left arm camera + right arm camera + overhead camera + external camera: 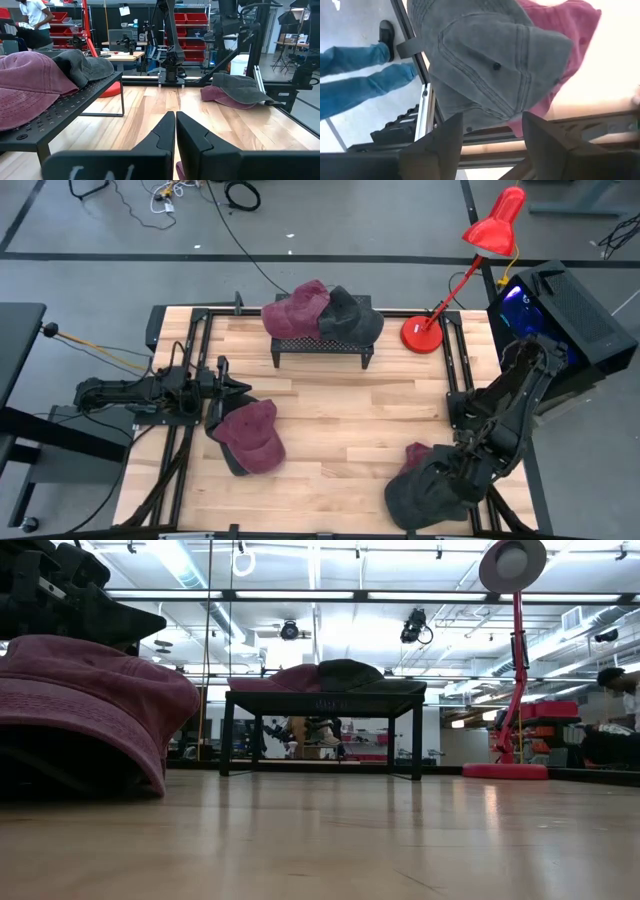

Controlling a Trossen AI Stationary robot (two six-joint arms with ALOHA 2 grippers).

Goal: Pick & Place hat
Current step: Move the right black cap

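At the worktop's (330,410) front right corner, a grey hat (430,492) is seen lying on top of a maroon hat (413,456), partly over the edge. The right gripper (490,137) is held directly above the grey hat with its fingers spread apart, nothing between them. Near the left edge, another maroon hat (252,436) is laid flat, and the left gripper (235,388) is held beside it with its fingers pressed together. At the back edge, a black rack (322,345) is topped by a maroon cap (296,308) and a dark grey cap (350,314). A red lamp (480,260) is set at the back right corner.
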